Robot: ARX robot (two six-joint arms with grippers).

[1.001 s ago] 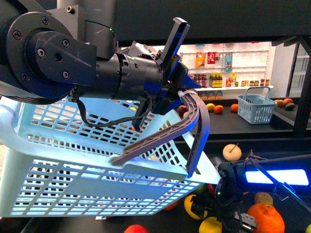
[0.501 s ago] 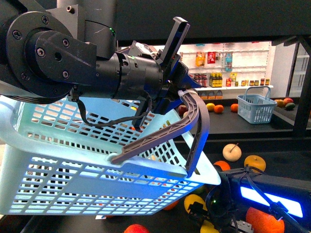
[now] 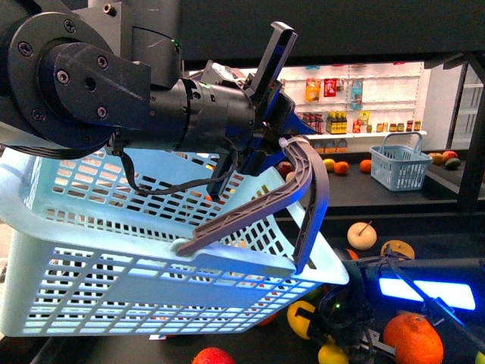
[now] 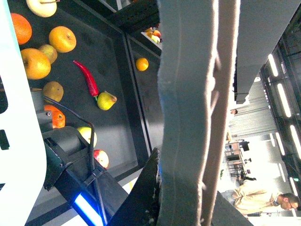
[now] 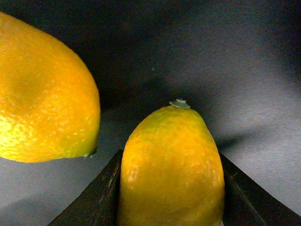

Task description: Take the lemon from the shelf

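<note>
My right gripper (image 5: 170,156) is shut on the lemon (image 5: 171,165), a bright yellow oval with a small stem cap, held between both dark jaws just above the shelf's dark tier (image 5: 211,56). A second yellow fruit (image 5: 42,94) lies close beside it. In the front view the right gripper (image 3: 333,332) is low among fruit on the black shelf (image 3: 394,206), partly behind the basket. My left gripper (image 3: 280,140) is shut on the grey basket handle (image 3: 303,189), holding the light blue basket (image 3: 114,258) up. The handle (image 4: 188,117) fills the left wrist view.
Oranges (image 3: 413,339), a round stemmed yellow fruit (image 3: 362,236) and a red apple (image 3: 214,356) lie on the lower tier. A small blue basket (image 3: 400,165) stands on the upper tier. White bottle shelves (image 3: 348,98) are behind. A red chili (image 4: 87,77) and a pear (image 4: 106,100) lie on the tier.
My right arm dipped and came back up a little, with its wrist now slightly further left. The basket in my left gripper has shifted slightly; its grip is unchanged.
</note>
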